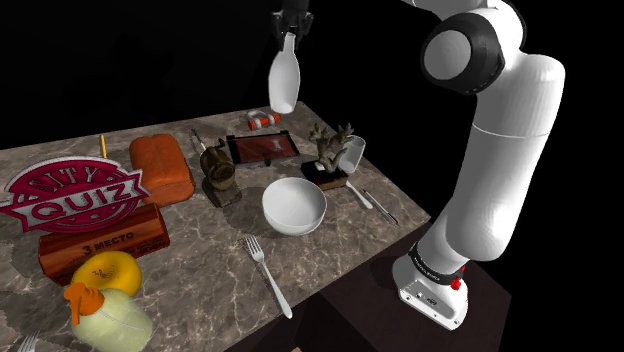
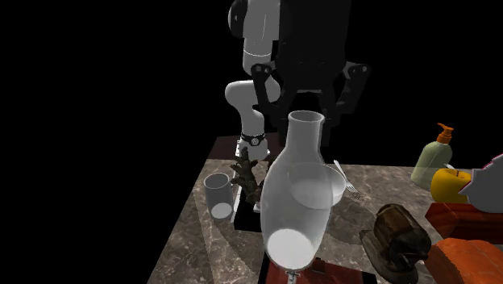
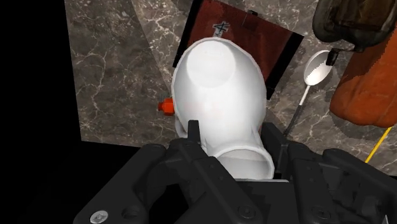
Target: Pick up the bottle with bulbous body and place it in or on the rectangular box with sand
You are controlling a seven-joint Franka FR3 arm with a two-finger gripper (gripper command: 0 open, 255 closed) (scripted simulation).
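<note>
A white bottle (image 1: 284, 76) with a bulbous body hangs high above the table's far side, base pointing down. My black gripper (image 1: 292, 28) is shut on its narrow neck. In the wrist view the fingers (image 3: 193, 132) clasp the neck, and the bottle's round body (image 3: 219, 83) points down toward the table. Below it lies the rectangular box (image 3: 267, 44), dark-rimmed with reddish-brown sand, also seen on the table (image 1: 262, 148). In the second exterior view the bottle (image 2: 300, 194) looms close, the gripper (image 2: 307, 103) at its top and the box's edge (image 2: 322, 277) beneath it.
A white bowl (image 1: 294, 206), a fork (image 1: 266, 272) and a spoon (image 1: 372, 200) lie near the marble table's front edge (image 1: 330, 285). A deer figurine (image 1: 332, 150) and a cup (image 1: 351, 154) flank the box, with a brown figurine (image 1: 218, 172) and an orange block (image 1: 161, 166) on its other side.
</note>
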